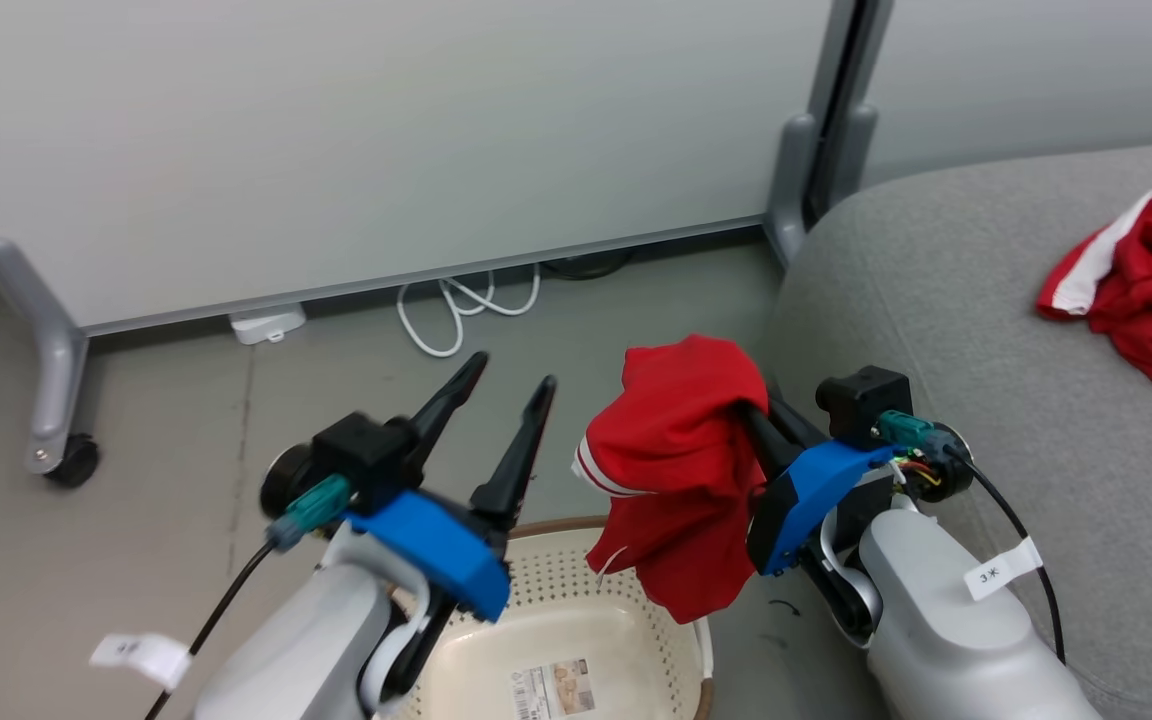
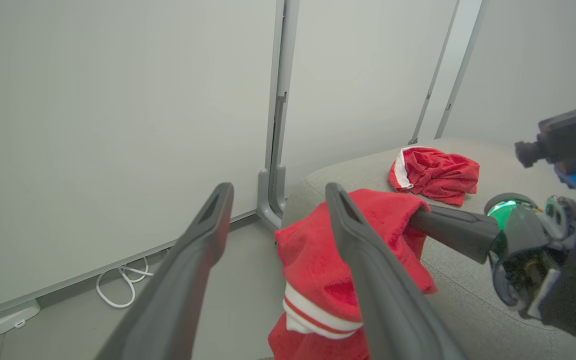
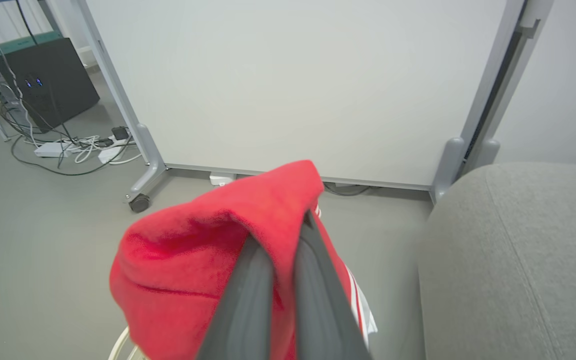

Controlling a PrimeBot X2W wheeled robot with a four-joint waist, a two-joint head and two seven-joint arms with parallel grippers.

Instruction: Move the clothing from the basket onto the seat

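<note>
A red garment with white stripes (image 1: 681, 470) hangs from my right gripper (image 1: 751, 400), which is shut on it above the cream perforated basket (image 1: 576, 610). In the right wrist view the cloth (image 3: 208, 255) drapes over my closed fingers (image 3: 255, 290). The second red garment (image 1: 1151, 290) lies crumpled on the grey seat (image 1: 946, 330), also seen as a heap (image 2: 435, 175) in the left wrist view. My left gripper (image 1: 514, 385) stands open and empty above the basket's far left rim, left of the hanging cloth (image 2: 318, 270).
A white partition on grey wheeled legs (image 1: 56, 400) stands behind. White cable (image 1: 456, 310) and a power strip (image 1: 266, 325) lie on the floor at its base. The basket's bottom bears a label (image 1: 551, 690). Dark equipment and cables (image 3: 43, 100) sit far left.
</note>
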